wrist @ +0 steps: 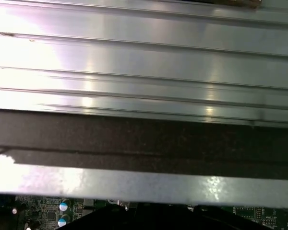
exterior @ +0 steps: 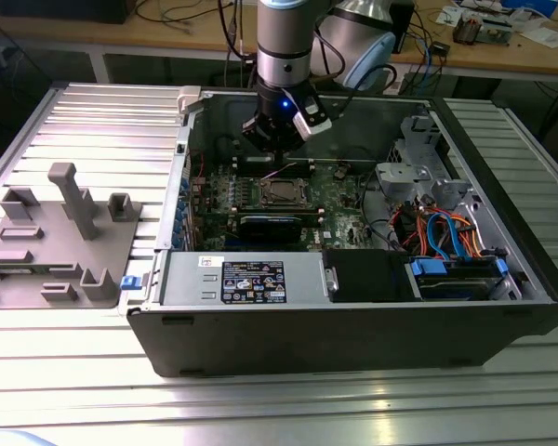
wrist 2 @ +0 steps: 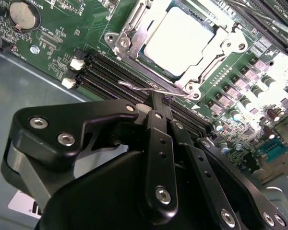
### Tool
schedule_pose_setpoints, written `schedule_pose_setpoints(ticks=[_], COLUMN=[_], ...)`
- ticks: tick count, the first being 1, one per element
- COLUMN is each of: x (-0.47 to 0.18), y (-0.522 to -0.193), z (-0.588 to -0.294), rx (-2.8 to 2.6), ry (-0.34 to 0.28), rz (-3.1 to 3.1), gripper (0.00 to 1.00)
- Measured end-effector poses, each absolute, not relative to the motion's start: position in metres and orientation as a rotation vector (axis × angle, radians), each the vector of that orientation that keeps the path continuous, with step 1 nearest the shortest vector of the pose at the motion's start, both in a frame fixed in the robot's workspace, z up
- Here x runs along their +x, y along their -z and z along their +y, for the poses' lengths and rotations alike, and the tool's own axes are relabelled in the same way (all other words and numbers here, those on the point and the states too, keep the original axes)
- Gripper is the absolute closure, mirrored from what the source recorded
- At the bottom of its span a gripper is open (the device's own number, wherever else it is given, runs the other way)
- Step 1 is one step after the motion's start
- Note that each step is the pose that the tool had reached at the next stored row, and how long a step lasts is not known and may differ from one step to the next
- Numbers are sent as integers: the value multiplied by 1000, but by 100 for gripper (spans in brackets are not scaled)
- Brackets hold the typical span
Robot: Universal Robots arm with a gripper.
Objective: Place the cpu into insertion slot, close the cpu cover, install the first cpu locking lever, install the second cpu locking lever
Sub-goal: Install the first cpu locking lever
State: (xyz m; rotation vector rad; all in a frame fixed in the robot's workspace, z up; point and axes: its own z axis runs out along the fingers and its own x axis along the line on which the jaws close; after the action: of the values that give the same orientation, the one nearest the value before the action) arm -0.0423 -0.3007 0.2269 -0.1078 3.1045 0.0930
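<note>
The cpu (wrist 2: 180,40) lies flat in the insertion slot (exterior: 265,195) on the green board, its pale metal top showing through the square cut-out. The silver cpu cover (wrist 2: 129,36) is folded down around it. A thin wire locking lever (wrist 2: 134,87) runs along the socket's edge beside the black memory slots. My gripper (wrist 2: 161,101) hangs over the back of the socket in the exterior view (exterior: 277,153). Its black fingers (wrist 2: 156,143) are shut, with their tips right at the lever. I cannot tell whether they clamp the lever or just touch it.
The open computer case (exterior: 353,325) surrounds the board. It holds a labelled power supply (exterior: 251,279) in front and a drive cage with blue and orange cables (exterior: 456,242) at the exterior view's right. A grey fixture (exterior: 65,232) stands on the ribbed table at its left. Memory slots (wrist 2: 110,72) border the socket.
</note>
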Motion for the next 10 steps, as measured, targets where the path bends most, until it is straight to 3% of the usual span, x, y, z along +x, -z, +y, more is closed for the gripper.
schedule_pose_setpoints(ticks=[10], x=[-39], y=[-226], z=[-299], rx=[-108], ry=[-93], rz=[3105], gripper=[89])
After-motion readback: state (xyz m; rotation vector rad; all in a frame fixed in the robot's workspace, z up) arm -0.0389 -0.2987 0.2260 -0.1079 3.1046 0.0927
